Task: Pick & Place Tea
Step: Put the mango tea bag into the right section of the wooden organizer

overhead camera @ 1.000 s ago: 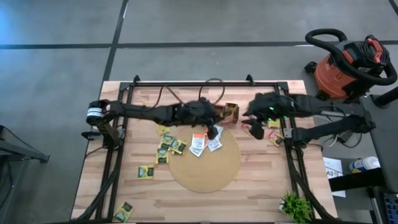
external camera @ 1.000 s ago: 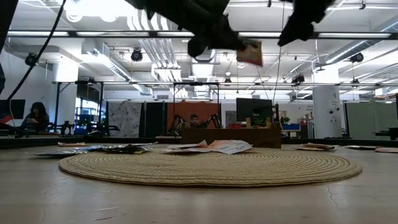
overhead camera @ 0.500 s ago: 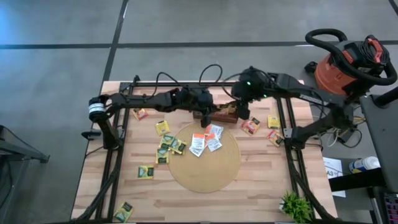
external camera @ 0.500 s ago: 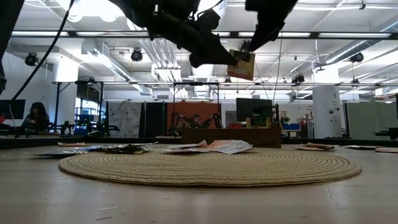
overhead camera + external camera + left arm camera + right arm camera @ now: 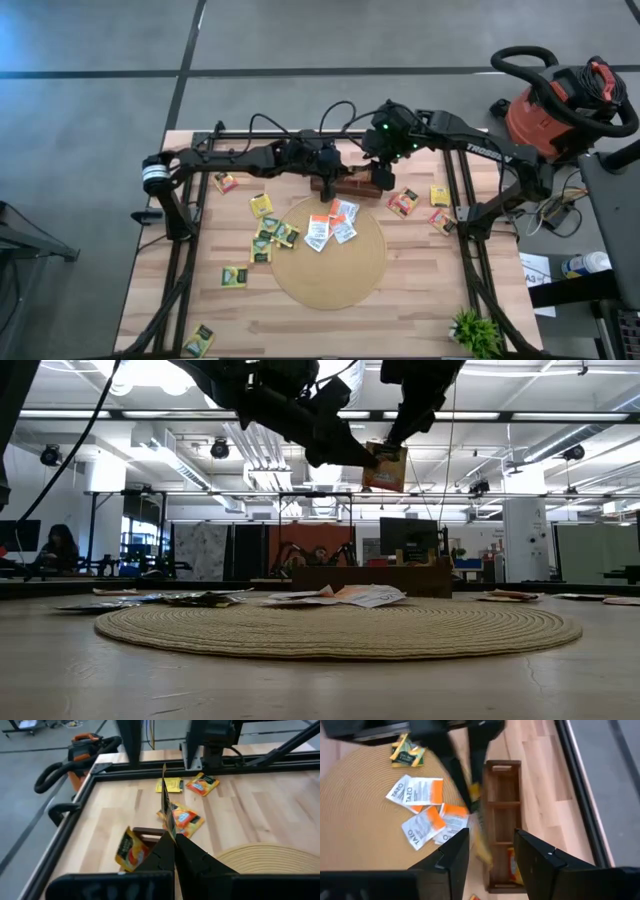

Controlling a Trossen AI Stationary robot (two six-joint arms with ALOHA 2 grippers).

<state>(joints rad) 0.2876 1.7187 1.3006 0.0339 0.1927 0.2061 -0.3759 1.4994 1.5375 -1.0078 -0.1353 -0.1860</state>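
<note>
While my left gripper (image 5: 174,837) pinches an orange tea sachet (image 5: 385,467) edge-on above the wooden compartment box (image 5: 501,815), my right gripper (image 5: 490,845) hovers beside it, fingers parted.

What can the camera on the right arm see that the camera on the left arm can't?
Only the right wrist view shows the white-and-orange tea sachets on the round mat, and the wooden box's compartments from above. Only the left wrist view shows the vacuum beside the table and a yellow sachet near the frame. Both show the sachet pinched in the left tool, and the wooden table.
</note>
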